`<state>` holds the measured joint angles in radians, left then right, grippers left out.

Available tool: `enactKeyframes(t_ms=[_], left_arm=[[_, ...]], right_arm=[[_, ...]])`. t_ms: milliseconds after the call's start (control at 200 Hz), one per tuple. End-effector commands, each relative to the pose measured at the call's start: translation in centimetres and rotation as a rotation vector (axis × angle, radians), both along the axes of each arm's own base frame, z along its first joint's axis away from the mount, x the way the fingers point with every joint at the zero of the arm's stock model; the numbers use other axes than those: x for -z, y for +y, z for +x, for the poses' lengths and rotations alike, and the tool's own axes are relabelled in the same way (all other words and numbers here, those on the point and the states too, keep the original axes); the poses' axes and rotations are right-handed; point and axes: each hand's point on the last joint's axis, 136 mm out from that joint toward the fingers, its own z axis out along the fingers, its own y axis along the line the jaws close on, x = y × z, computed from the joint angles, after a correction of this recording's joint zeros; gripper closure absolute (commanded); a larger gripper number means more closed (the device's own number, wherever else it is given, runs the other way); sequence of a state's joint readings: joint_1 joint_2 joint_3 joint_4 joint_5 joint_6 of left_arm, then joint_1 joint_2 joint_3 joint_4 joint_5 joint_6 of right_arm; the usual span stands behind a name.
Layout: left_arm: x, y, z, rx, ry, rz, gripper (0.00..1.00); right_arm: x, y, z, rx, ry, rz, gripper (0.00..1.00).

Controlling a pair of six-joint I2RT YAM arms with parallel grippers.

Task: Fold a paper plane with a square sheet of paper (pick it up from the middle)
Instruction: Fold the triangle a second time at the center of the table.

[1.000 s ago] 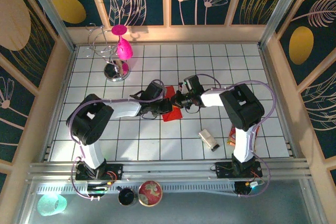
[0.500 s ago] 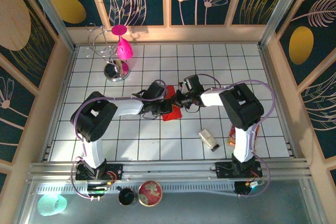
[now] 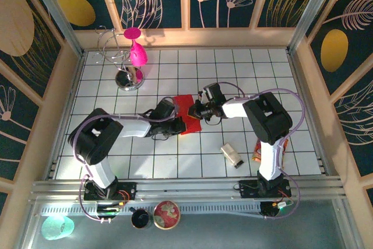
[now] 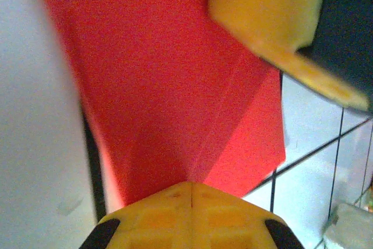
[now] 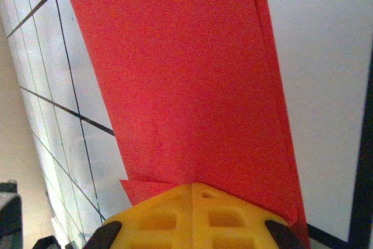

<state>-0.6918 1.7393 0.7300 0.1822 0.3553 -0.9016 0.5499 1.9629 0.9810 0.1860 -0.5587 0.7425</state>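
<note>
Table (image 3: 262, 86) first, white tiles spreading wide under both arms. Left arm (image 3: 96, 138) is angling in from its side, right arm (image 3: 268, 118) is bending across from the other, and the two are meeting nose to nose at mid-table.

Paper (image 3: 184, 104) is lying right there between them, bright red. The left gripper (image 3: 178, 125) is sitting at its near-left edge and the right gripper (image 3: 196, 111) is resting at its right side.

From the left wrist, the paper is fanning out ahead of the yellow fingertips, with a crease running straight back to the spot where they are meeting. One yellow finger (image 4: 268, 10) of the right gripper is showing ahead and to the right, over the sheet. From the right wrist, the paper is stretching away from the tips as a long folded strip, a doubled edge showing along its right side.

Both grippers are pressing their fingers tight together, tips right at the paper. Whether a fold is being nipped between them I cannot tell.

Stand (image 3: 123, 77), shiny wire, is standing well beyond the left gripper and off to its left, with the goblet (image 3: 137, 55), magenta, right against it. Packet (image 3: 232, 154), small and pale, is lying well back of the right gripper, toward the bases.
</note>
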Motion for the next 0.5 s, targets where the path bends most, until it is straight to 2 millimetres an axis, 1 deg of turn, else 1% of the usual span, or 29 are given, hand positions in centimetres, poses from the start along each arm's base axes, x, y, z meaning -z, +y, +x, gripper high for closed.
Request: enactKeyframes(t_ms=[0, 100, 175, 220, 280, 350, 435, 496], left_arm=[[1.6, 2.2, -3.3, -0.046, 0.135, 0.023, 1.0], [0.6, 2.6, -3.5, -0.067, 0.115, 0.009, 1.0], [-1.3, 2.1, -2.6, -0.065, 0.067, -0.011, 0.99], [-2.6, 1.7, -1.7, -0.063, 0.028, -0.029, 0.99], [-4.3, 1.4, -0.4, -0.073, -0.02, -0.053, 0.97], [-5.9, 1.3, 1.2, -0.097, -0.074, -0.076, 0.93], [-7.0, 1.1, 2.9, -0.123, -0.114, -0.104, 0.89], [-7.4, 0.8, 3.7, -0.13, -0.125, -0.121, 0.87]], right_arm=[[4.3, -2.1, -1.6, 0.034, 0.105, -0.134, 0.99], [4.0, -1.8, -1.7, 0.025, 0.101, -0.12, 0.99], [3.2, -1.3, -1.4, 0.016, 0.085, -0.09, 0.99], [2.2, -0.9, -1.0, 0.009, 0.068, -0.061, 0.98], [0.2, 0.0, -0.3, -0.002, 0.029, -0.01, 0.98], [-2.8, 1.1, 0.8, -0.011, -0.031, 0.053, 0.96], [-6.2, 1.8, 1.7, -0.007, -0.098, 0.111, 0.91], [-7.4, 1.7, 1.8, 0.006, -0.119, 0.127, 0.87]])
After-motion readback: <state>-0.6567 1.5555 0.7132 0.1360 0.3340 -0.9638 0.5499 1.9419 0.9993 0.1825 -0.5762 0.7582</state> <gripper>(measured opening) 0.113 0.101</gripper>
